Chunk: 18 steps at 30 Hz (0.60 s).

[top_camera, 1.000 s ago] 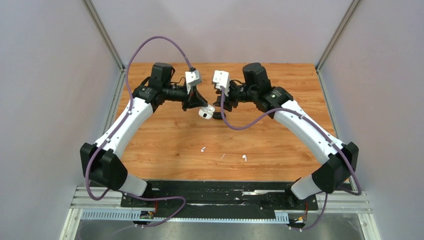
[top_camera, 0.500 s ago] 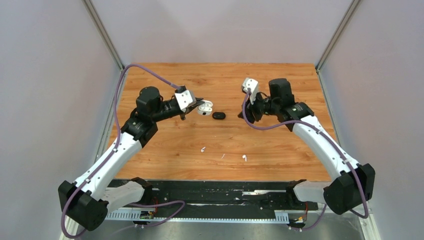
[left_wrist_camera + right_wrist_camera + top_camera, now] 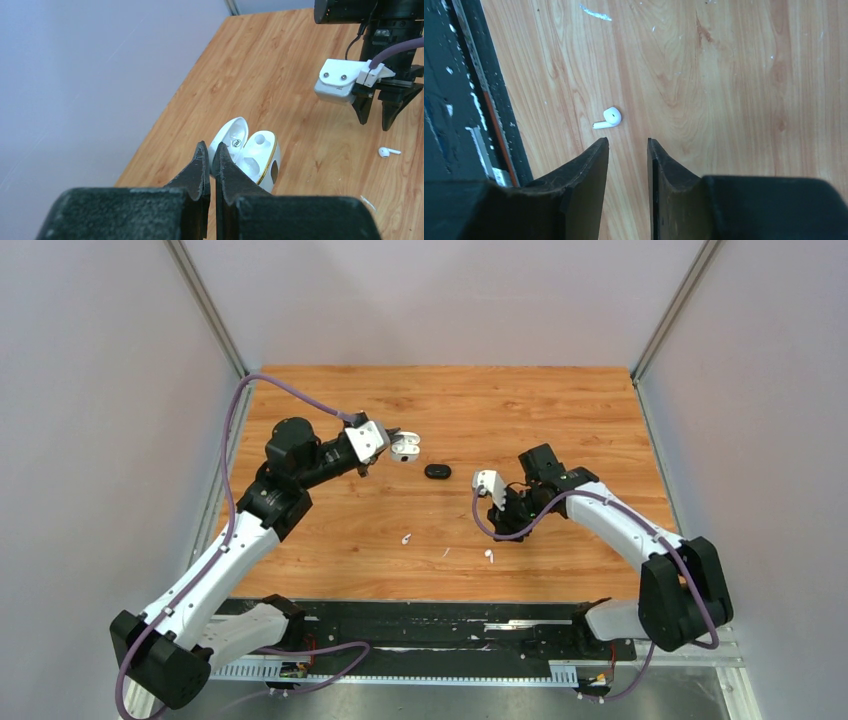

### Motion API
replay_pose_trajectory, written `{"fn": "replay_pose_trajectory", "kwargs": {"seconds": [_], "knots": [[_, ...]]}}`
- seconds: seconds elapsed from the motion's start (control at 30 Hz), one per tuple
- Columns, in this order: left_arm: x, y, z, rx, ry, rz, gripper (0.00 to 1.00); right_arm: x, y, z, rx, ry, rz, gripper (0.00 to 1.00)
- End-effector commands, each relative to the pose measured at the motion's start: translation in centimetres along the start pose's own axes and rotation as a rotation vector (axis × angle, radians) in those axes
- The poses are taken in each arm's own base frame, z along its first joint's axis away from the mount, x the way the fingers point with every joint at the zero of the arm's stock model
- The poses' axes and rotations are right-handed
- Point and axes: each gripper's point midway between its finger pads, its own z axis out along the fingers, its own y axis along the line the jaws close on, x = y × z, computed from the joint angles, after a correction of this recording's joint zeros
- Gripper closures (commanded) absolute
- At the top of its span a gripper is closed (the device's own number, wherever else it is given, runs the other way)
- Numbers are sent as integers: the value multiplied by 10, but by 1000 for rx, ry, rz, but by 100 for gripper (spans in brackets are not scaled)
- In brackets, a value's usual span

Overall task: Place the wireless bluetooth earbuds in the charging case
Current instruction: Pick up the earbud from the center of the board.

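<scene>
Nearest to me, along the near edge of the wooden table (image 3: 540, 410), lie the two wireless bluetooth earbuds. On my overhead view, one earbud (image 3: 406, 538) sits at about 7 o'clock from the table's middle and the other earbud (image 3: 489, 556) at about 5 o'clock. They are well apart, with a thin white fleck (image 3: 446, 552) on the wood between them.

The right gripper (image 3: 498, 528) hangs just past the 5 o'clock earbud, pointing down at the table. Through its own wrist camera I see its fingers parted with bare wood in the gap and nothing held. The earbud (image 3: 608, 117) lies just beyond the fingertips, toward 11 o'clock, with its stem pointing to 8 o'clock. I cannot tell how high the tips are above the wood.

Farther out, near the table's middle, a small black oval object (image 3: 437, 471) rests on the wood by itself.

Just beyond it, at about 10 o'clock, the left gripper (image 3: 388, 437) holds the charging case (image 3: 405, 447). In the left wrist view the fingers are pinched together on the case's near edge, and the case (image 3: 250, 155) is open. Its lid is swung back and both white sockets are empty. From that camera the right gripper (image 3: 375, 125) shows at 2 o'clock, above the same earbud (image 3: 387, 151).
</scene>
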Motion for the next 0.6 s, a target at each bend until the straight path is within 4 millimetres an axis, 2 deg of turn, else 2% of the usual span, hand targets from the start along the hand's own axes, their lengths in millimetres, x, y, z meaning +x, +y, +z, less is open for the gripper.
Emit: {"fn": "replay_pose_trajectory", "kwargs": {"seconds": [0.0, 0.2, 0.37, 0.57], "knots": [[-4, 3, -3, -14, 13, -8, 100, -1, 0, 8, -58, -20, -161, 68], [0, 2, -5, -10, 41, -14, 100, -3, -9, 23, -114, -6, -170, 68], [3, 3, -7, -22, 52, -17, 100, 1, -3, 36, -157, 38, -211, 66], [5, 3, -9, -35, 58, -17, 100, 5, 8, 45, -193, 63, -223, 70]]}}
